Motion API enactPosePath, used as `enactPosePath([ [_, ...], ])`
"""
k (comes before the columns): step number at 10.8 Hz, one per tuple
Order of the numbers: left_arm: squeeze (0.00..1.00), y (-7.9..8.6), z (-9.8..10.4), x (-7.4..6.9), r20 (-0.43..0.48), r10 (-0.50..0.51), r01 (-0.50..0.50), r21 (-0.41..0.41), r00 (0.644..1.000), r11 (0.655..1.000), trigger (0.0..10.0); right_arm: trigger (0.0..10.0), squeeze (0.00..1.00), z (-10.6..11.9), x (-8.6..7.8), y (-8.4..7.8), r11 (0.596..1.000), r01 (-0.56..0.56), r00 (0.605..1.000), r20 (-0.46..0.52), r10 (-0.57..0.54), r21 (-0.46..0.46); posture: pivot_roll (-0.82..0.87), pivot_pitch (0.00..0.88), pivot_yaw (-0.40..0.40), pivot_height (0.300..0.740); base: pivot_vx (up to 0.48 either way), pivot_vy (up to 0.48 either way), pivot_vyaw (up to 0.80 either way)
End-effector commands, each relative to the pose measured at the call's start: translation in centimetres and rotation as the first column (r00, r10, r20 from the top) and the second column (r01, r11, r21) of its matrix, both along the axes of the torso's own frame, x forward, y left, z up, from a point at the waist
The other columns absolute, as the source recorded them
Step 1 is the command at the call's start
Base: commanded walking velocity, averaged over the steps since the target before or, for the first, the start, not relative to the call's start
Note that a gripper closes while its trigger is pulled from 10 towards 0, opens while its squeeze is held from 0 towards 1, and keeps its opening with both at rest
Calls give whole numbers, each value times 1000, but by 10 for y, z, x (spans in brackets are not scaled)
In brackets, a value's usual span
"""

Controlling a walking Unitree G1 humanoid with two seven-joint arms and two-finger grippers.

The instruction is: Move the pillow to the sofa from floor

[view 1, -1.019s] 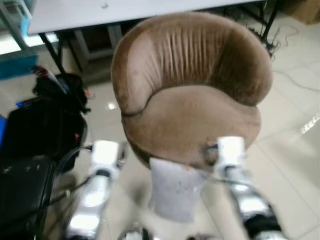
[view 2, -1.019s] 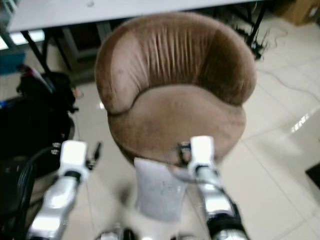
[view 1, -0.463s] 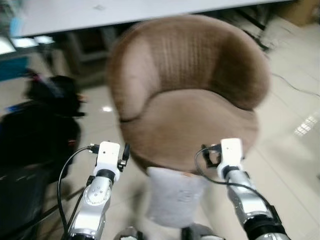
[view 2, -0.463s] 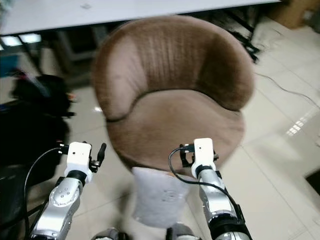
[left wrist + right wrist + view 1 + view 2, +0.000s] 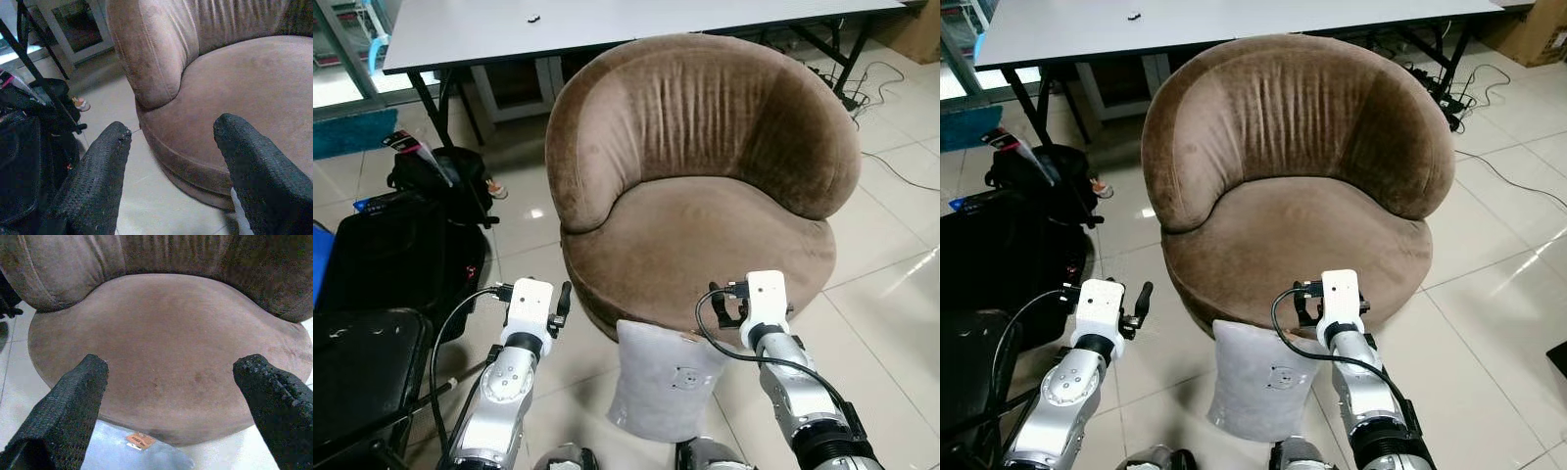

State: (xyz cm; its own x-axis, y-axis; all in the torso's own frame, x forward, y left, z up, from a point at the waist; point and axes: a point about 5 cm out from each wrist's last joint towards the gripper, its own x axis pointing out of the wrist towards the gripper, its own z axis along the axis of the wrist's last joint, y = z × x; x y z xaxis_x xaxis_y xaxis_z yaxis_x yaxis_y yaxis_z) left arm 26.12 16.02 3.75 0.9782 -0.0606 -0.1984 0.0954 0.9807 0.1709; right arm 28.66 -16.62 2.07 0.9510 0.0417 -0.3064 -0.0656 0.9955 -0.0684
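Matt brown velvety sofa (image 5: 705,196), smooth grey cloth pillow (image 5: 661,382), glossy tiled floor (image 5: 891,284)

Both arms (image 5: 524,318) in about the same place

Counts, from my head cameras: one brown sofa chair (image 5: 705,186), centre; one grey pillow (image 5: 661,387), lower centre; one white table (image 5: 607,24), top edge; two black bags (image 5: 396,255) (image 5: 440,176) and one black stool (image 5: 357,362), left side. My grippers: two, left gripper (image 5: 171,147) and right gripper (image 5: 171,377).
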Motion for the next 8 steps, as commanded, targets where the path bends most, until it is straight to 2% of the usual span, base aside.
enactPosePath([
  [1, 0, 1, -2, 0, -8, 2, -2, 8, 1000, 1000, 10000, 10000, 0, 5, 3, -3, 1000, 4, 1000, 20, -4, -7, -16, 124, 22, 740, 0, 0, 0],
  [4, 0, 1, 2, 2, 8, 9, -9, 11, 1000, 1000, 10000, 10000, 0, 7, 4, -4, 1000, 2, 1000, 21, -2, -11, -15, 137, 15, 740, 0, 0, 0],
  [8, 0, -1, 12, 9, 58, -12, 10, 30, 998, 999, 10000, 10000, 0, 16, 7, -10, 999, 47, 996, 75, -48, 19, -20, 180, 28, 740, 0, 0, 0],
])
